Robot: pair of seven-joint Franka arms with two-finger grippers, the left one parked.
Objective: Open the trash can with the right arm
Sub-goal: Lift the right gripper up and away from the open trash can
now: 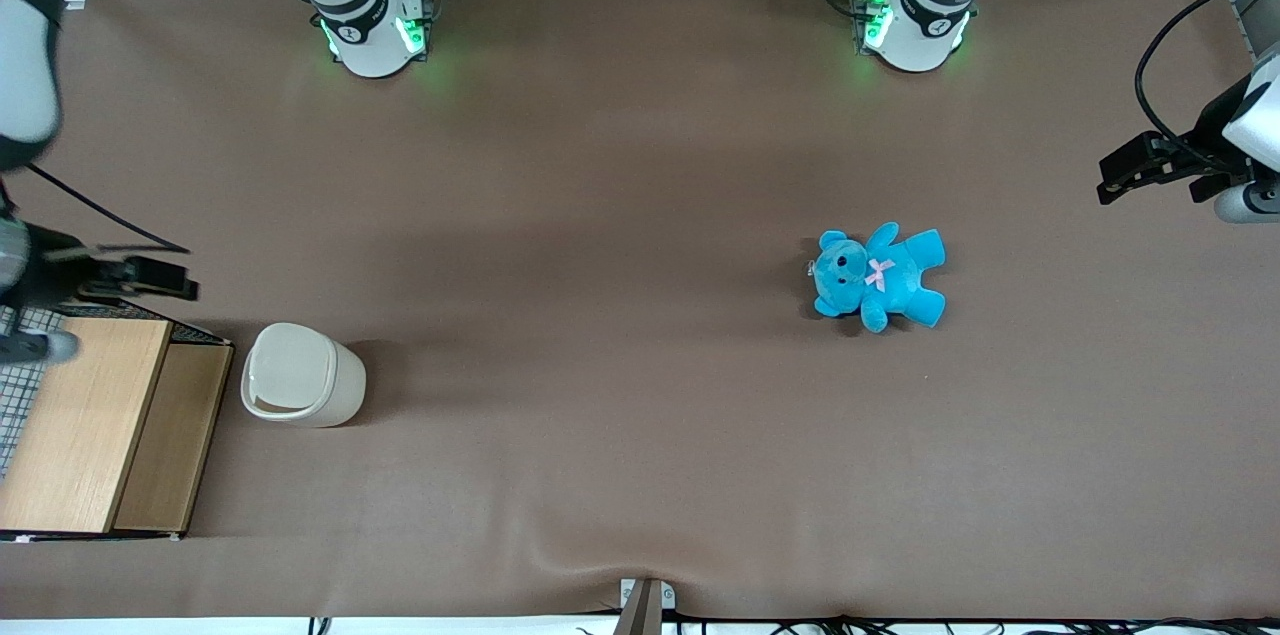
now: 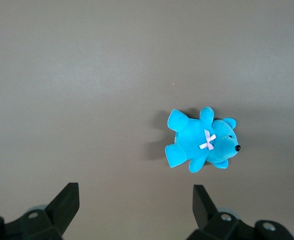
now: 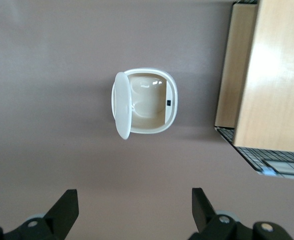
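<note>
The cream-white trash can [image 1: 303,377] stands on the brown table beside the wooden-topped crate. In the right wrist view the trash can [image 3: 145,104] has its lid [image 3: 121,105] swung up on edge, and the hollow inside shows. My right arm's black gripper [image 1: 160,277] hangs high at the working arm's end of the table, above the crate's corner and farther from the front camera than the can. The gripper [image 3: 135,197] is open and empty, with its fingers [image 3: 66,205] wide apart over bare table, apart from the can.
A wooden-topped wire crate [image 1: 90,425] stands at the working arm's end, right beside the can; it also shows in the right wrist view [image 3: 267,80]. A blue teddy [image 1: 878,277] lies toward the parked arm's end and shows in the left wrist view [image 2: 202,140].
</note>
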